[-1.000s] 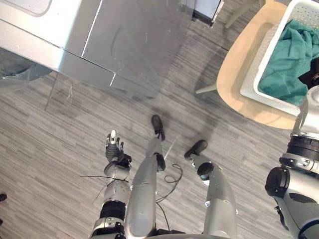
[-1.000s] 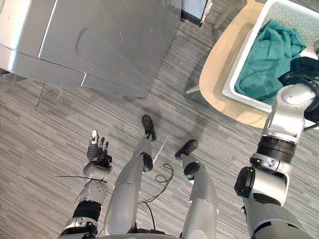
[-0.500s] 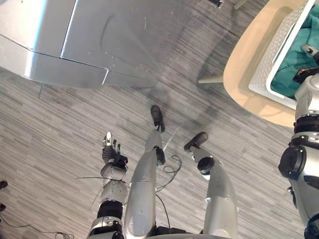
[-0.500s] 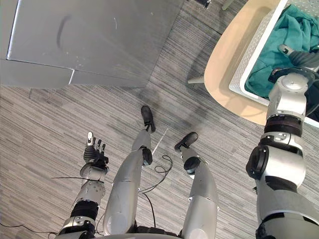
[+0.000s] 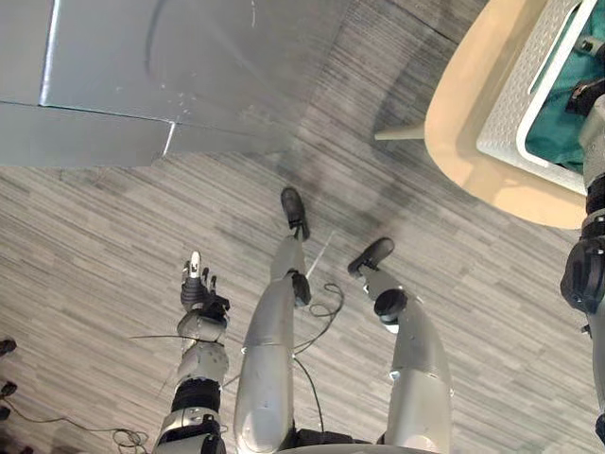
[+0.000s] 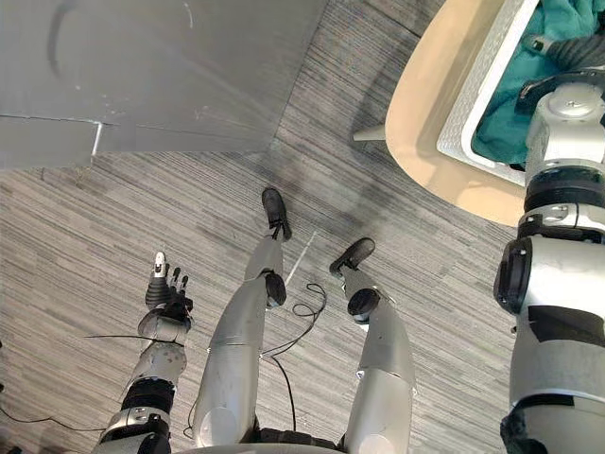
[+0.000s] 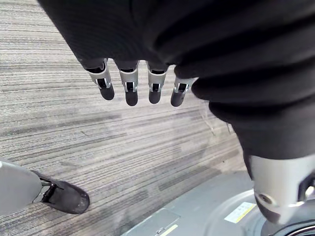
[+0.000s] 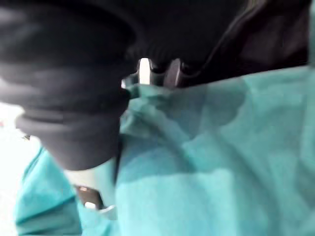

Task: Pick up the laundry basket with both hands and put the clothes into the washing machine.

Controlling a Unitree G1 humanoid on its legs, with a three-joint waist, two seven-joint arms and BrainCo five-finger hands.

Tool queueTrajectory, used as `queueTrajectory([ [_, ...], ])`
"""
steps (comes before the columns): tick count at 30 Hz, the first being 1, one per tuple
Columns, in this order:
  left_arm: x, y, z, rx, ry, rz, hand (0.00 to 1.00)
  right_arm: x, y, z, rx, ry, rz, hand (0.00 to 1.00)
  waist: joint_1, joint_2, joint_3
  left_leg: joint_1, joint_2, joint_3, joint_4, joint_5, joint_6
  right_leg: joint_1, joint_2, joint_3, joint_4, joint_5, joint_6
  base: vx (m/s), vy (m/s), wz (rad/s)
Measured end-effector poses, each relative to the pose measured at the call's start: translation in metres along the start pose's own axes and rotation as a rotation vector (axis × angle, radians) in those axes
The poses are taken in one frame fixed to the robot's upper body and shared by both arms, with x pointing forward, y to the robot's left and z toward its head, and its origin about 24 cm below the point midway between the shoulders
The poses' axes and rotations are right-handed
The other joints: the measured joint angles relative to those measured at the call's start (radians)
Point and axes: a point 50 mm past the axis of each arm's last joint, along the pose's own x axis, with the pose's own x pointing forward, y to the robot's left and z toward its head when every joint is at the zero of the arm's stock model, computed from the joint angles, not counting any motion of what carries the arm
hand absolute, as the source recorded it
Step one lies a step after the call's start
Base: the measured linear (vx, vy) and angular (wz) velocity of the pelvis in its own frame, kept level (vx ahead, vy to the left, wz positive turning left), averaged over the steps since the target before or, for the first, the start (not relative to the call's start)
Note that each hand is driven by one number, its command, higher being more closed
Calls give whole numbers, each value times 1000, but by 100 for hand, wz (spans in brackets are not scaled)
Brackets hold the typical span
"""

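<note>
A white laundry basket (image 5: 526, 102) stands on a round beige table (image 5: 470, 132) at the upper right. Teal clothes (image 6: 499, 132) lie inside it. My right hand (image 6: 572, 49) reaches into the basket and rests on the teal clothes (image 8: 211, 162), and its fingers sink into the cloth. My left hand (image 5: 196, 288) hangs low beside my leg, far from the basket, with its fingers (image 7: 130, 91) straight above the floor and nothing in it. The silver washing machine (image 5: 142, 66) takes up the upper left.
Grey striped floor lies between the washing machine and the table. A table leg (image 5: 399, 134) juts out toward the machine. A person's shoes (image 5: 6, 348) show at the left edge.
The camera has swung, shifting the machine left and the table up and right. My right arm has reached further over the basket onto the teal clothes. The left hand hangs as before.
</note>
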Motion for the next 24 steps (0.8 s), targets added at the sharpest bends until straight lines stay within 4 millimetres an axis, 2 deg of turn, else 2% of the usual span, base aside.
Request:
queueTrajectory([
  [5,4,-11,2,-9,-7,-30,0,0,1,-1,-19,-2,37,100,-1,0,0,0,5,-1,4,0,0,1,5,0,0,0,0,4,-83,-1],
  [7,5,-19,5,-19,-20,-64,0,0,4,-6,-43,12,61,100,-5,0,0,1,7,-4,15,0,0,9,6,-2,0,0,-1,-4,-79,2],
  [12,4,-24,8,-24,-33,-84,0,-3,7,-17,-78,42,69,100,-7,0,0,14,22,-10,57,-7,7,53,17,-9,-13,0,-1,-11,-80,3],
  [15,1,-27,6,-37,-33,-92,0,-8,14,-27,-93,53,73,100,-6,-1,0,21,51,-10,139,-55,15,94,31,-5,-16,0,-1,-28,-85,-8],
  [19,-5,-21,4,-36,-34,-87,0,-14,18,-26,-84,5,72,100,-11,-1,-1,34,93,-2,245,-114,21,134,48,18,-10,0,-1,-43,-69,-23],
  [22,-12,-16,-4,-10,-10,-92,0,-18,12,-34,-63,-1,50,100,-17,-2,-1,87,107,5,282,-138,24,193,50,29,-4,0,0,-35,-55,-8],
  [23,-20,-12,-14,43,23,-109,0,-25,7,-45,-55,-11,45,100,-25,-5,-4,190,105,10,284,-153,20,293,49,38,-5,-12,20,-41,-51,9],
  [24,-23,-9,-17,63,37,-114,0,-30,9,-47,-56,-26,58,100,-29,-6,-4,223,101,11,279,-155,21,324,47,40,-5,-16,25,-41,-44,13],
])
